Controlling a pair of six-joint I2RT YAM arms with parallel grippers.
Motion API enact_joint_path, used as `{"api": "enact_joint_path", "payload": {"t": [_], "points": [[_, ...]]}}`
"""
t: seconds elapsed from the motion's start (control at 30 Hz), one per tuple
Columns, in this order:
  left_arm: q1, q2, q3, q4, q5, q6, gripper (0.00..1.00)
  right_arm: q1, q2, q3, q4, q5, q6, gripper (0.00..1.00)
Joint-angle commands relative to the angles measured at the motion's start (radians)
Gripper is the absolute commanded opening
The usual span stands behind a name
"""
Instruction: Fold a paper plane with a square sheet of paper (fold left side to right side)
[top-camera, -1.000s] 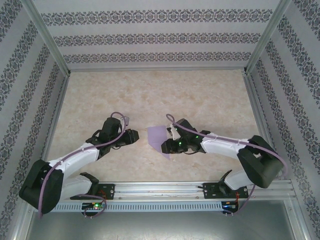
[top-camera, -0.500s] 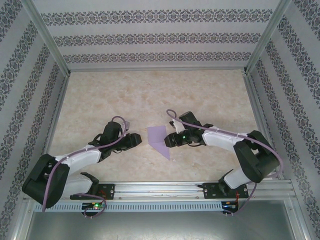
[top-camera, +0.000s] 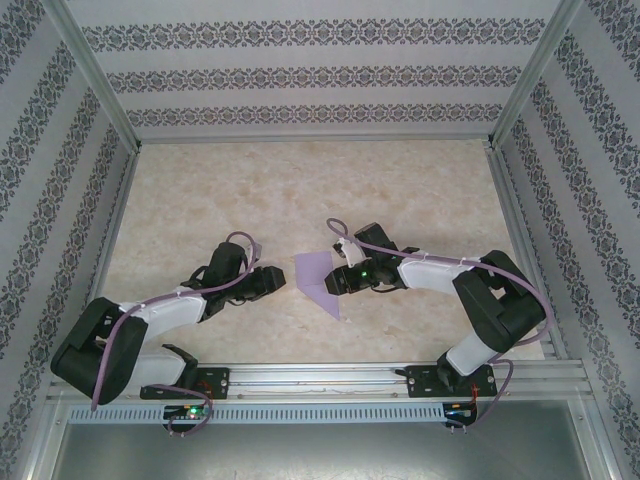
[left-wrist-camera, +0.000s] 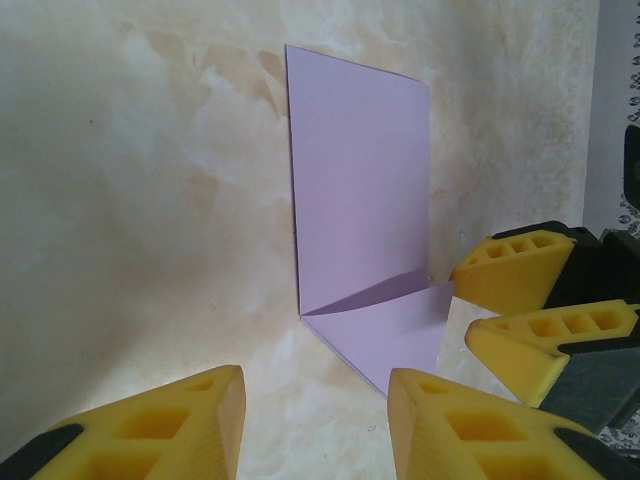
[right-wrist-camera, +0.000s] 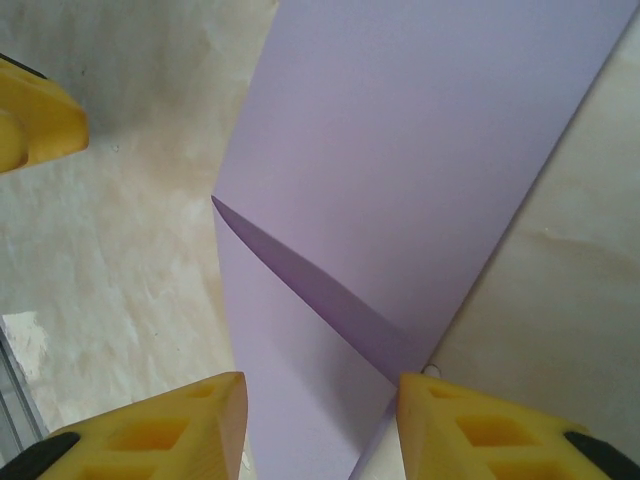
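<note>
The square sheet of paper (top-camera: 318, 272) lies flat on the table, lavender, folded into a narrow strip with a triangular flap (top-camera: 336, 303) at its near end. In the left wrist view the sheet (left-wrist-camera: 360, 170) sits ahead of my open left gripper (left-wrist-camera: 315, 425), with its flap (left-wrist-camera: 395, 335) just past the right finger. My left gripper (top-camera: 272, 281) is a little left of the sheet, not touching it. My right gripper (top-camera: 337, 281) hovers at the sheet's right edge. The right wrist view has the sheet (right-wrist-camera: 410, 140) and flap (right-wrist-camera: 300, 390) below the open right gripper (right-wrist-camera: 320, 425).
The marbled beige table (top-camera: 300, 190) is fenced by patterned walls and metal rails (top-camera: 310, 138). The right gripper's yellow fingers (left-wrist-camera: 520, 275) show at the right of the left wrist view. A left finger (right-wrist-camera: 35, 125) shows at the top left of the right wrist view.
The left jaws have opened wider and the left gripper dropped slightly nearer. The right gripper moved away from the flap's tip, and its elbow swung inward. The sheet stayed put.
</note>
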Motion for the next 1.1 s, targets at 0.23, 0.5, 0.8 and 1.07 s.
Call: {"api": "enact_joint_path", "payload": {"t": [0.23,0.5,0.8,1.07], "points": [[-0.01,0.015,0.033,0.014,0.003,0.008,0.42,0.001,0.044,0.022,0.028,-0.035,0.005,0.41],[-0.009,0.061,0.039,0.072,0.017,-0.015,0.44,-0.01,-0.022,-0.004,0.028,-0.025,0.019,0.11],[-0.009,0.174,0.081,0.21,0.069,-0.062,0.47,-0.026,-0.093,-0.056,0.072,-0.05,0.049,0.0],[-0.009,0.279,0.121,0.281,0.083,-0.08,0.47,-0.037,-0.116,-0.079,0.097,-0.073,0.064,0.0]]}}
